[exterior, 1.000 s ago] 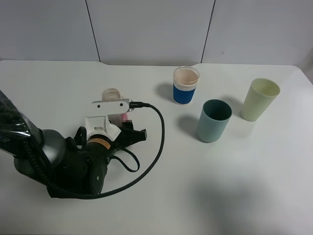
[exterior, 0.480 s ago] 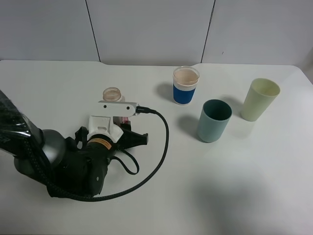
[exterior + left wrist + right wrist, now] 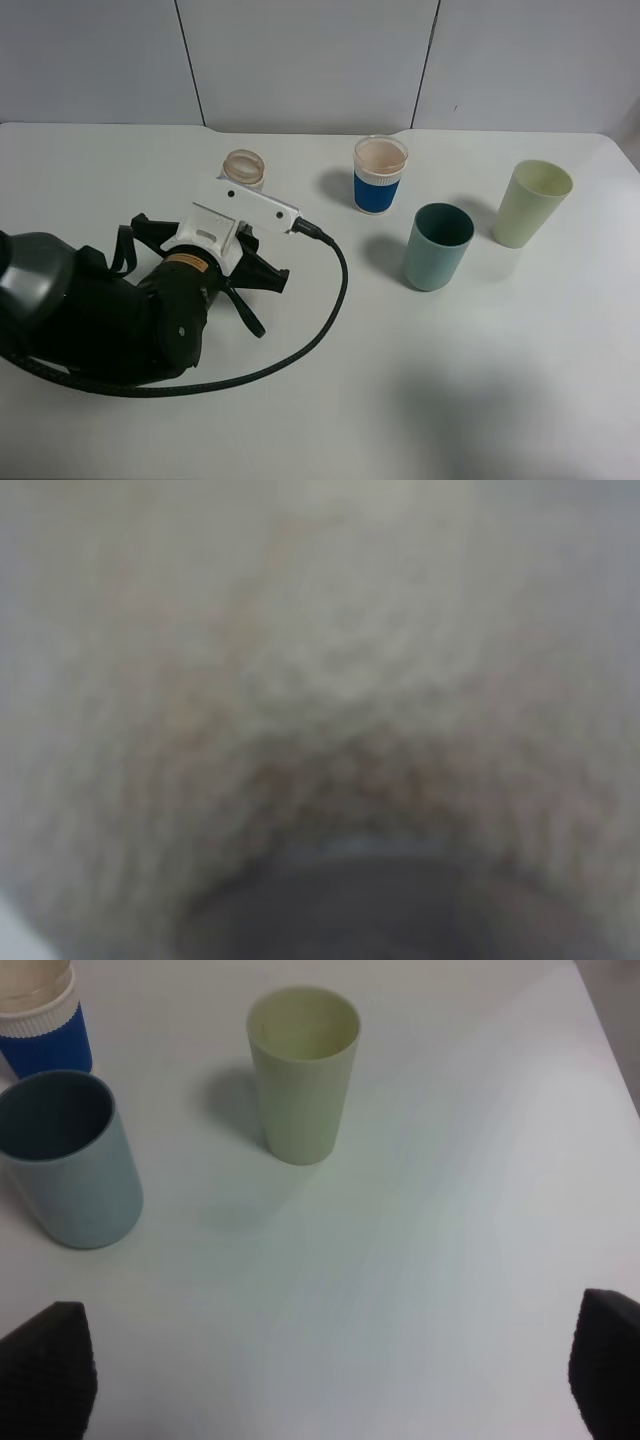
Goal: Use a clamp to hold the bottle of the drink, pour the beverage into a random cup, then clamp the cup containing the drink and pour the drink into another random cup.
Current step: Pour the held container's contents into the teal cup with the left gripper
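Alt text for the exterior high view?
The left arm's end effector grips a bottle, only its open neck showing, above a white table. Right of it stand a blue-banded cup, a teal tumbler and a pale yellow-green cup.

The bulky black left arm (image 3: 110, 320) has an orange band (image 3: 186, 262), white camera bracket (image 3: 245, 208) and thick black cable (image 3: 343, 285); the right gripper (image 3: 320, 1375) has black fingertips (image 3: 45, 1360).

You are looking at a test room for robots, much like a lab. The desk (image 3: 520, 400) is plain white. The wall (image 3: 300, 60) behind it is made of flat grey panels with thin dark lines between them. A big black robot arm (image 3: 110, 320) with a thick black cable (image 3: 344, 283) reaches over the desk. Plain plastic cups stand there, such as a green-blue cup (image 3: 437, 246) and a pale yellow cup (image 3: 531, 204).
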Controlling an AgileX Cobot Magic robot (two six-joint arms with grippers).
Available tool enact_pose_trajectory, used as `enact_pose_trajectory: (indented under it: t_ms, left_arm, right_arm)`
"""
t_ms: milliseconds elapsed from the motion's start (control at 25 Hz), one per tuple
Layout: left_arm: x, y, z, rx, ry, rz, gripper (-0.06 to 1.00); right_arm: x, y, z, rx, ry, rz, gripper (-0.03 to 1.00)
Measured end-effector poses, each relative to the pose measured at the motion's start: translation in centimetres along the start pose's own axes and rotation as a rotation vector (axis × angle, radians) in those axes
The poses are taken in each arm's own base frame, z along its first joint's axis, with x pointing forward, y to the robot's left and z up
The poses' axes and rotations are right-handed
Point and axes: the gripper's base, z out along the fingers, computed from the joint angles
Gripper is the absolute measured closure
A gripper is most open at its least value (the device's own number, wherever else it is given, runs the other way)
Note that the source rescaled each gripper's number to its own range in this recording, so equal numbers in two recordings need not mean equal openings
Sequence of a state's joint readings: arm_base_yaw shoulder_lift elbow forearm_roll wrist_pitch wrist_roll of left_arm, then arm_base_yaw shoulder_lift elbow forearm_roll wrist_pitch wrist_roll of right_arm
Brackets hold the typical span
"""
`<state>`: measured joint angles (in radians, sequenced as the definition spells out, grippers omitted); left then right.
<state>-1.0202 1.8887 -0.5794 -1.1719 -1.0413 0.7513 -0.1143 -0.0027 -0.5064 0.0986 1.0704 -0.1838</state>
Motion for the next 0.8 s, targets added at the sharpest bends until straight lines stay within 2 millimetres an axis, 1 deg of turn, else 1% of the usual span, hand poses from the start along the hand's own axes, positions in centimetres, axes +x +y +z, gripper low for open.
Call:
enact_pose_trajectory:
  t_ms: [120,200,400,480,600,680,800]
  left_arm:
    - [-1.0,1.0,-0.1,-0.033,-0.015,0.094,0.92]
    - [-1.5,1.8,0.0,-0.053,-0.017,0.121,0.92]
    - [-2.9,4.1,0.2,-0.109,-0.042,0.075,0.92]
    - [-3.4,4.3,0.3,-0.113,-0.065,0.074,0.92]
    - [-4.8,4.3,0.8,-0.139,-0.070,0.031,0.92]
    - [-6.2,4.1,1.1,-0.157,-0.060,0.016,0.92]
    - [-8.4,3.6,1.5,-0.155,-0.047,0.085,0.92]
  right_arm:
    - [0.0,0.0,0.0,0.000,0.000,0.000,0.16]
    - [0.0,0.0,0.0,0.000,0.000,0.000,0.16]
    - [0.0,0.0,0.0,0.000,0.000,0.000,0.16]
    - [0.0,0.0,0.0,0.000,0.000,0.000,0.16]
    - [0.0,0.0,0.0,0.000,0.000,0.000,0.16]
    - [0.0,0.0,0.0,0.000,0.000,0.000,0.16]
    - [0.0,0.0,0.0,0.000,0.000,0.000,0.16]
